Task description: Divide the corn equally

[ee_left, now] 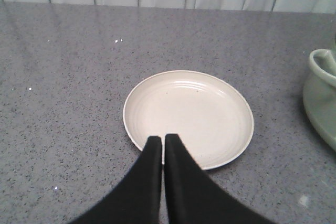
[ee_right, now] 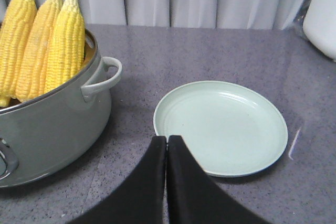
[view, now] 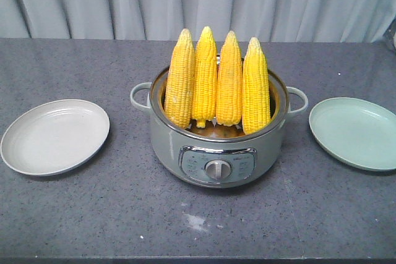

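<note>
Left tool (ee_left: 163,141) is pinched closed with nothing in it, up in the air well short of the cream plate (ee_left: 189,114); right tool (ee_right: 167,141) same deal, fingers together and empty, up in the air well short of the pale green plate (ee_right: 226,129). All four corn cobs (view: 229,85) stand upright in the electric pot (view: 216,146), between both plates on the speckled grey surface (view: 124,214)

before me: pot (view: 218,153) on table (view: 124,214) | in pot: four corn cobs (view: 229,81) upright, side by side | my left: left plate (view: 54,136) | my right: right plate (view: 356,131)
</note>
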### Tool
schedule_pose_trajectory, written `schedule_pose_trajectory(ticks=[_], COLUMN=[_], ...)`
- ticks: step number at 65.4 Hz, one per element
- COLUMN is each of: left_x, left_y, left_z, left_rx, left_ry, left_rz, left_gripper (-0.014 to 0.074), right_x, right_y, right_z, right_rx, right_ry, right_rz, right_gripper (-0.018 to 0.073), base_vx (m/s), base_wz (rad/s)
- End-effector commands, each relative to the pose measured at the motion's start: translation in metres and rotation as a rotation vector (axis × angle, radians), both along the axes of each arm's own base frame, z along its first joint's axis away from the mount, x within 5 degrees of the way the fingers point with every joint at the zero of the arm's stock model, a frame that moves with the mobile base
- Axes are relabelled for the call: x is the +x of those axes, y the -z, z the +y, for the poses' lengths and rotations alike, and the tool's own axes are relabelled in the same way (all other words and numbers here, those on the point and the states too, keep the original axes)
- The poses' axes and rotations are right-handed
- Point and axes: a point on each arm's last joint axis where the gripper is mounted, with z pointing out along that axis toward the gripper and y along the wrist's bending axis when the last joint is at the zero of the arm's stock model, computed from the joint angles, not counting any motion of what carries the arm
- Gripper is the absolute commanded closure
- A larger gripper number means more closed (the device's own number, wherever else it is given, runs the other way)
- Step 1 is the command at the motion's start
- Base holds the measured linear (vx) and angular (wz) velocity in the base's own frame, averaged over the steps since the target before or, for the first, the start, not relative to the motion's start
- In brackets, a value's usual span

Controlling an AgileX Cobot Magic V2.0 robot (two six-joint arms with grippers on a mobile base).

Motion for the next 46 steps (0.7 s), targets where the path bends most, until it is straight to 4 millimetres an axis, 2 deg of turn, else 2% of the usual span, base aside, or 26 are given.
schedule_pose_trajectory(ticks=[1, 9, 20, 31, 46], left_x=[0.012, 0.025, 0.045, 0.063, 0.066], left_y=[-0.029, -0.044, -0.053, -0.052, -0.049], left_z=[0.000, 0.000, -0.002, -0.004, -0.004], left_rx=[-0.005, -0.004, -0.001, -0.019, -0.019], left_ry=[-0.003, -0.012, 0.002, 0.009, 0.009], left_rz=[0.001, 0.111, 0.243, 0.298, 0.314], left_gripper=[0.0603, 0.0603, 0.0603, 0.0603, 0.0603], right_x=[0.014, 0.032, 0.054, 0.072, 0.075], right_y=[-0.029, -0.048, -0.061, -0.061, -0.060], right_z=[0.001, 0.002, 0.003, 0.004, 0.004], right_rx=[-0.008, -0.014, -0.023, -0.027, -0.029], right_ry=[0.001, 0.002, 0.003, 0.002, 0.003], right_rz=[0.013, 0.114, 0.232, 0.317, 0.328], right_gripper=[0.0570, 0.0570, 0.0570, 0.0570, 0.0570], base_vx=[0.00, 0.00, 0.00, 0.00, 0.00], base_wz=[0.00, 0.00, 0.00, 0.00, 0.00])
